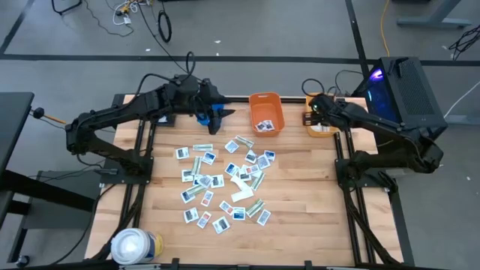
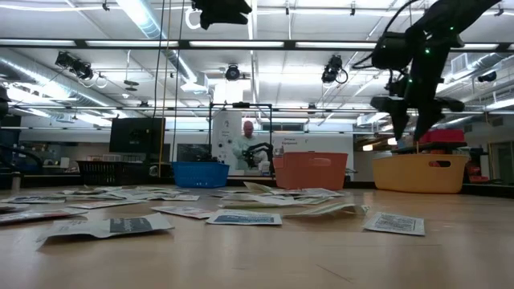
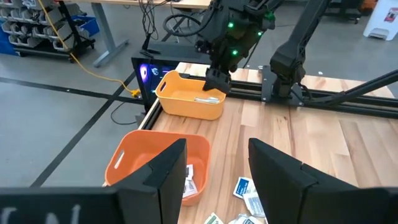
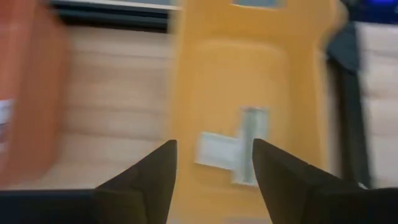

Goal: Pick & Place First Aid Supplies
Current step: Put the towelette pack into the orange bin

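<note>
Right gripper (image 4: pixel 214 163), fingers spread and empty, hangs over yellow bin (image 4: pixel 205 74) holding packets (image 4: pixel 231 149); orange bin (image 1: pixel 266 112) beside.

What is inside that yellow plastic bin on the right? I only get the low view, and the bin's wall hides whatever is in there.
Observer: Two supplies lie in the yellow plastic bin: a flat white packet and a pale strip beside it.
Operator: Is the claw above it holding anything?
Observer: No. The right claw is open and empty over the bin.
Operator: And the orange one?
Observer: The orange plastic bin holds a few white packets.
</note>
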